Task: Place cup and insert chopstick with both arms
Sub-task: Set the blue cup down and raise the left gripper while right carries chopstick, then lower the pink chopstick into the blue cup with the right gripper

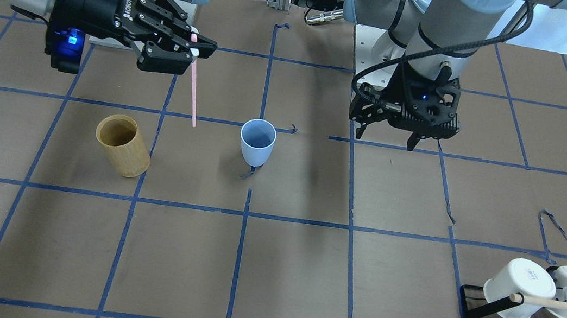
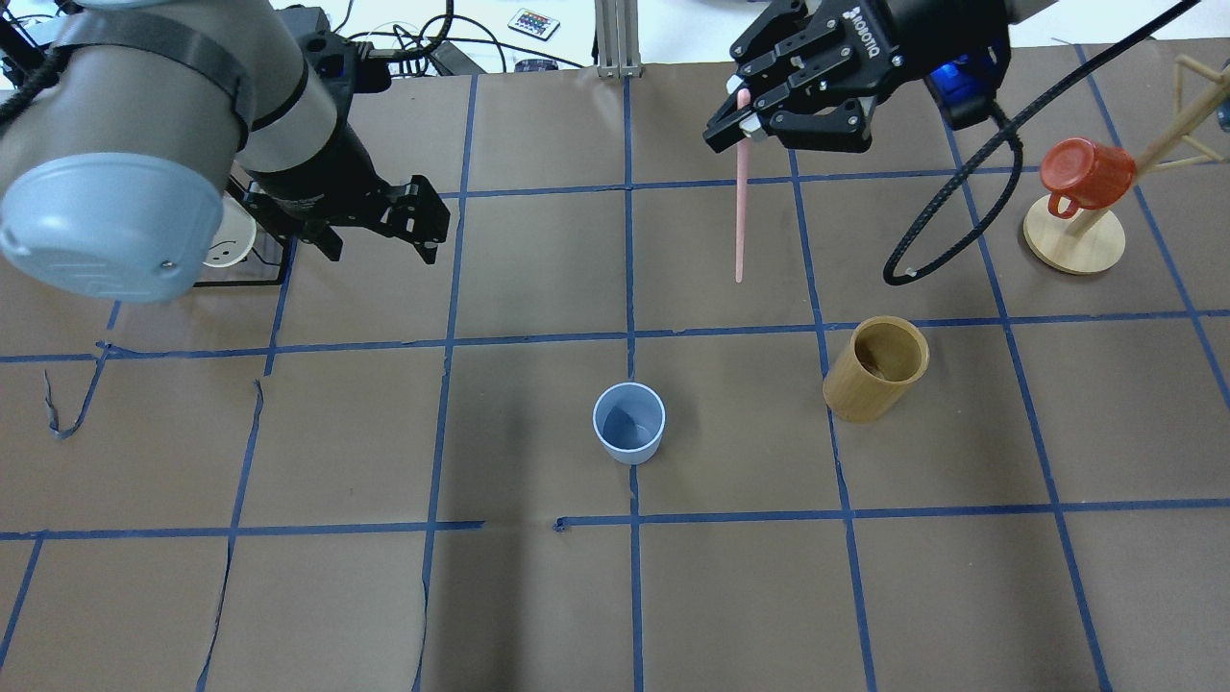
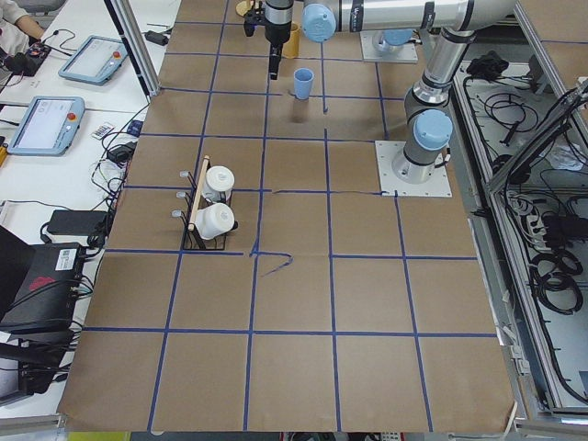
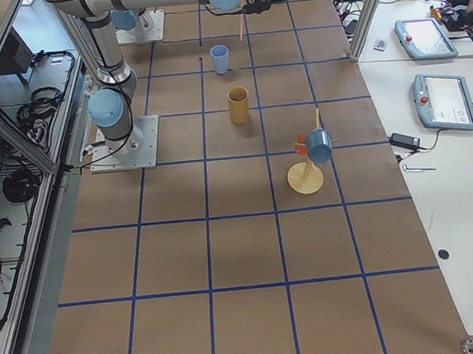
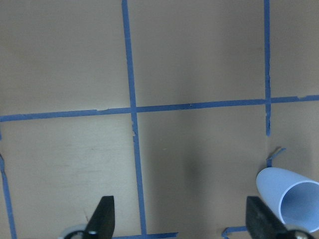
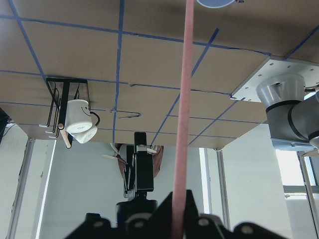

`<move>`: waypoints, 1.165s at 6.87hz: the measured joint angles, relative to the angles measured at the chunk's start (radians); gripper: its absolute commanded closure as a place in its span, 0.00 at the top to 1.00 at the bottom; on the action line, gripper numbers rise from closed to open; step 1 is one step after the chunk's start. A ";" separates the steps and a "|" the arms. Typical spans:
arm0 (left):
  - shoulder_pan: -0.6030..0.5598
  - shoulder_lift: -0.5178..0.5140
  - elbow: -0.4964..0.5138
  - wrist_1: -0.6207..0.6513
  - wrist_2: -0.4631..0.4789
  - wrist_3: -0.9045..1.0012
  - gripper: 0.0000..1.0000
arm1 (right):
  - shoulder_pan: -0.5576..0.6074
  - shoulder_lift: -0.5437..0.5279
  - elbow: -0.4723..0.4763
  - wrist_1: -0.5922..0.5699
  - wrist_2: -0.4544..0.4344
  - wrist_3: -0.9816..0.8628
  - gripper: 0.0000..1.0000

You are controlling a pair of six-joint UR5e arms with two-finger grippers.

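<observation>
The light-blue cup [image 2: 629,423] stands upright on the table near the middle, also in the front view [image 1: 257,142] and at the lower right of the left wrist view [image 5: 291,199]. My right gripper [image 2: 745,120] is shut on the top end of the pale-pink chopstick [image 2: 740,221], which hangs tip down above the table, beyond and to the right of the cup. In the front view the chopstick [image 1: 194,95] is left of the cup. It runs up the right wrist view [image 6: 183,124]. My left gripper [image 2: 423,226] is open and empty, above the table to the cup's far left [image 1: 390,137].
A tan bamboo cylinder [image 2: 876,369] stands to the right of the cup. A red mug on a wooden stand [image 2: 1086,173] is at the far right. A black rack with white mugs and a wooden rod [image 1: 518,291] is at the left arm's side.
</observation>
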 measured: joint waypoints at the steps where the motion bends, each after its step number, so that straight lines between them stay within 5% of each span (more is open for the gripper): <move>1: 0.024 0.027 0.006 -0.023 0.016 0.020 1.00 | 0.025 0.000 0.043 -0.041 0.030 -0.012 0.00; 8: 0.067 0.040 0.056 -0.091 0.023 0.029 1.00 | 0.113 0.000 0.264 -0.216 0.097 -0.024 0.02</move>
